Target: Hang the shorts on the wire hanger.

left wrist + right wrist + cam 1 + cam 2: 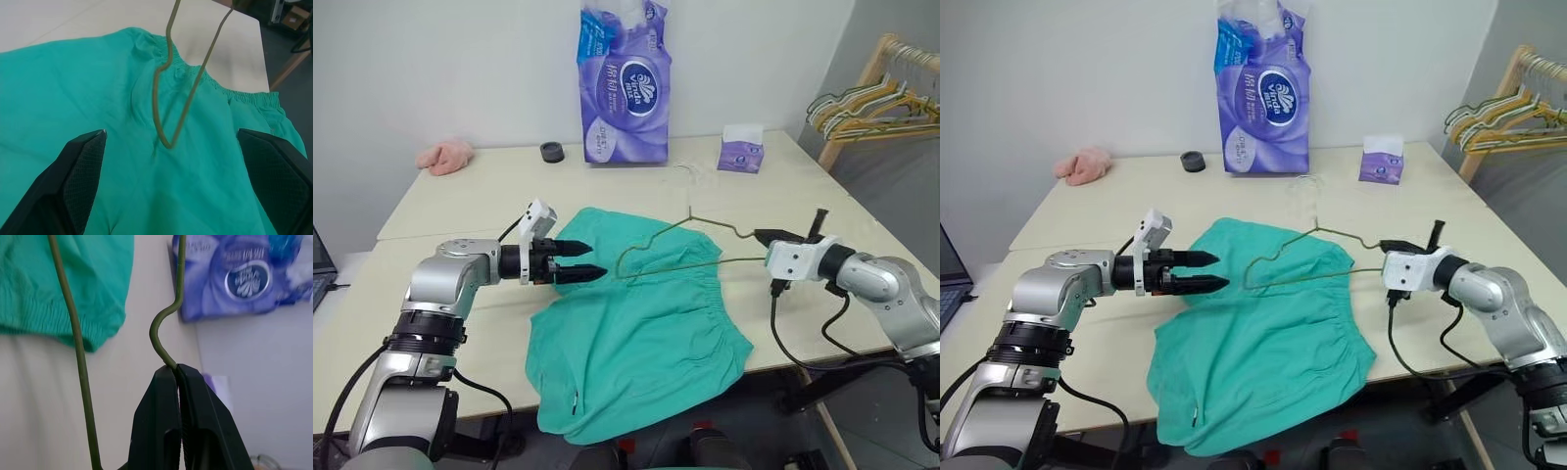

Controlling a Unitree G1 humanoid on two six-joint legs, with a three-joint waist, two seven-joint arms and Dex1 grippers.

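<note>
Jaws on the right gripper were pinched shut on the wire hanger, holding it level above the shorts on the desk. Its far corner pointed at the left gripper, whose jaws were wide open, empty and nearest the shorts.
</note>
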